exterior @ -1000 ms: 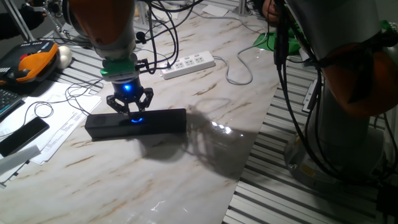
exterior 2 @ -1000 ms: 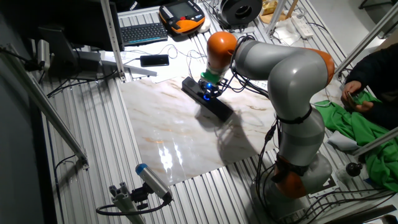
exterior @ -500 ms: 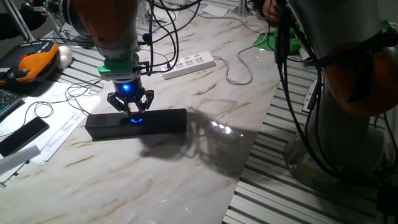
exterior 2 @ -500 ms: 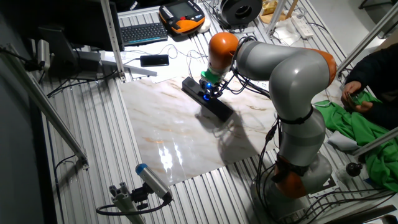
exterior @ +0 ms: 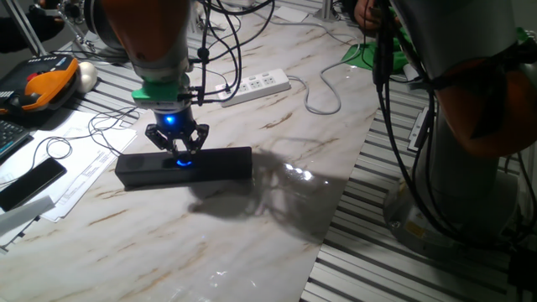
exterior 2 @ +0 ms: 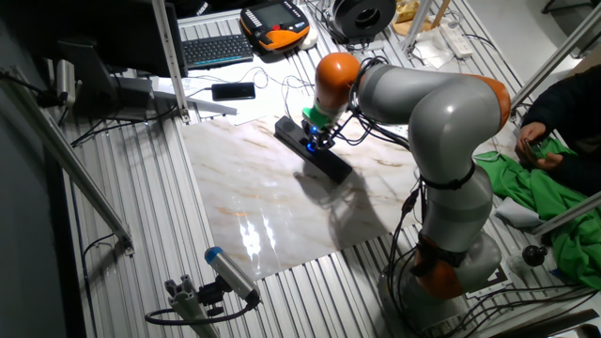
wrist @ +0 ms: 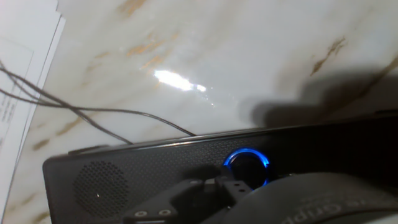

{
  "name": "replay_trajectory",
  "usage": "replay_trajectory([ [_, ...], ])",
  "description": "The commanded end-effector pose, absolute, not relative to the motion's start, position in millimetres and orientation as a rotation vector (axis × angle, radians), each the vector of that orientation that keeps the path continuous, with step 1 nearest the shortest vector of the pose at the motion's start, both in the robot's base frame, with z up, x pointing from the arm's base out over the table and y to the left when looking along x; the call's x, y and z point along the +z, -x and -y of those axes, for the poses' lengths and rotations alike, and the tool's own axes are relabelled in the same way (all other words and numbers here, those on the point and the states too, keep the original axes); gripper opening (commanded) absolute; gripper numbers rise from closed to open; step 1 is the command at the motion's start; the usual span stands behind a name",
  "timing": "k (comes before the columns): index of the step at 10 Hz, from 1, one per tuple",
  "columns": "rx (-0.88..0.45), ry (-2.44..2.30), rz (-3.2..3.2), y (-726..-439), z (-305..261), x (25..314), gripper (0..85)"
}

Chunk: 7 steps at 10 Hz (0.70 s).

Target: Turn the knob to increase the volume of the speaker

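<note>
The gripper (exterior: 177, 154) hangs directly over the knob (exterior: 181, 161), midway along the speaker (exterior: 183, 166), whose length runs nine to three across the desk (exterior: 252, 218). I cannot tell whether its fingers pinch the knob.

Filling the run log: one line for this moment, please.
phase: at knob | gripper: over knob, closure unclear | speaker: flat on marble table | power strip: behind, untouched

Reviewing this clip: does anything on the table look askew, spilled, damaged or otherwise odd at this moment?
Nothing stands out. The speaker lies flat on the marble table, its knob glowing blue, with the end effector right at it. A power strip lies behind, apart from the speaker.
</note>
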State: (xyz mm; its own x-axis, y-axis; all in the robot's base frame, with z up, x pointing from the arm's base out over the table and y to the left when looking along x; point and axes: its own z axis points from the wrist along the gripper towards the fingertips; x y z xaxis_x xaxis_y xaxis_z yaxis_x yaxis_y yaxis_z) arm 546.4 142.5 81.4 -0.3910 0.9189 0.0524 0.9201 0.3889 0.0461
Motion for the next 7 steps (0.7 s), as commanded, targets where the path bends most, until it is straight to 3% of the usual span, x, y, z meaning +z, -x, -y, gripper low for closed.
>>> replay_trajectory([
  [1, -0.106, 1.753, 2.581, -545.8, -142.5, 81.1, 17.0],
  [7, -0.122, 1.95, 2.446, -545.8, -143.6, 82.0, 17.0],
])
